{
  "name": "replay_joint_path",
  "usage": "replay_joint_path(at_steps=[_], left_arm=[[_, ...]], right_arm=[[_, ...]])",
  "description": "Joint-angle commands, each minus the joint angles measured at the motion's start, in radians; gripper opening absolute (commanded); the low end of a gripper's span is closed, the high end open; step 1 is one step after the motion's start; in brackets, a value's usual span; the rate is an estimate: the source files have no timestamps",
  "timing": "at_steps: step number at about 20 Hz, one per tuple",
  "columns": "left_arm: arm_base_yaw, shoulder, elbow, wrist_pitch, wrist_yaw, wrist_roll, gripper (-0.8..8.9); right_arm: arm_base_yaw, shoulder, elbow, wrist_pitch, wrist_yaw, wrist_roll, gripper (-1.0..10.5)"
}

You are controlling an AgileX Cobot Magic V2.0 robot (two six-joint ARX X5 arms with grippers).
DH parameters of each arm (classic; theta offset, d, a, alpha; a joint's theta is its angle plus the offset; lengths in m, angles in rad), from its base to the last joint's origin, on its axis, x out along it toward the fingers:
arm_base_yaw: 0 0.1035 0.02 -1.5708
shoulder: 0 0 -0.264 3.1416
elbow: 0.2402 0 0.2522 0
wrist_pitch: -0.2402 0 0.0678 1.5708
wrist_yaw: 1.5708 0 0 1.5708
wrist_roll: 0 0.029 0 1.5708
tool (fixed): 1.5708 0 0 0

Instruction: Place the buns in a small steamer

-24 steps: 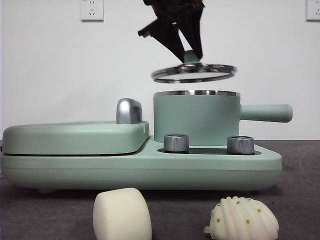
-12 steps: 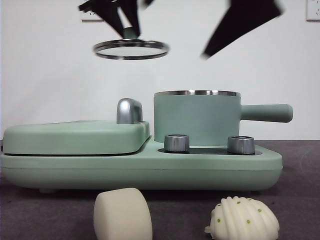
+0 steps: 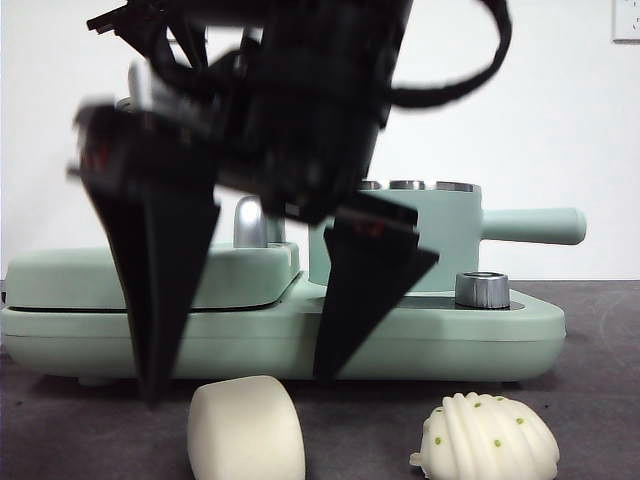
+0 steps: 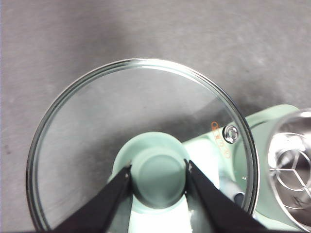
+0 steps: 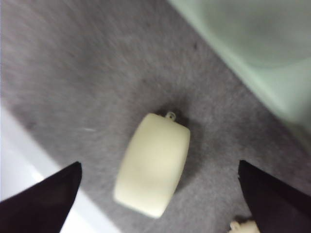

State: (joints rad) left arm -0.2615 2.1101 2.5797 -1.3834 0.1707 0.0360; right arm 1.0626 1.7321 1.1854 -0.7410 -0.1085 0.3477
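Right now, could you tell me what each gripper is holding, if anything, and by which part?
The left gripper holds the glass lid by its green knob. The right gripper holds nothing; it is open above the plain bun.

Lid (image 4: 141, 145) clear glass, steel-rimmed; plain bun (image 5: 153, 164) smooth, matt.

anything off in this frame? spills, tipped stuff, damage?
Nothing stands out. The lid is off the steamer, held by the left gripper. The right gripper is open above the plain bun. No spills or damage visible.
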Motion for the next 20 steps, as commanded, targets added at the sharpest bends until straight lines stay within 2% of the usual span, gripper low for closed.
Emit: replay_joint_path(at_steps=[1,3,4,6,10,13,20], left_arm=[[0.008,-0.011,0.04,0.022,0.004,-0.002,0.1],[0.015,-0.011,0.04,0.022,0.005,-0.002,0.1],[0.02,-0.011,0.04,0.021,0.005,-0.002,0.1],[0.025,-0.011,0.04,0.02,0.005,-0.002,0.1],[0.032,-0.011,0.04,0.02,0.005,-0.001,0.1],[0.035,-0.011,0.04,0.021,0.005,0.001,0.1],[0.035,-0.01,0.04,0.021,0.005,0.001,0.1]], right_arm=[[0.014,0.059,0.015,0.006,-0.01,-0.018,3.0],[0.013,0.079,0.015,0.008,-0.047,-0.04,1.3],[0.013,0.08,0.016,0.008,-0.052,-0.046,1.0],[0.01,0.077,0.042,-0.032,-0.051,-0.048,1.0],[-0.073,0.072,0.277,-0.345,-0.05,-0.103,1.0],[-0.192,0.076,0.515,-0.528,-0.047,-0.156,1.0],[-0.463,0.246,0.961,-0.673,-0.018,-0.231,1.0]])
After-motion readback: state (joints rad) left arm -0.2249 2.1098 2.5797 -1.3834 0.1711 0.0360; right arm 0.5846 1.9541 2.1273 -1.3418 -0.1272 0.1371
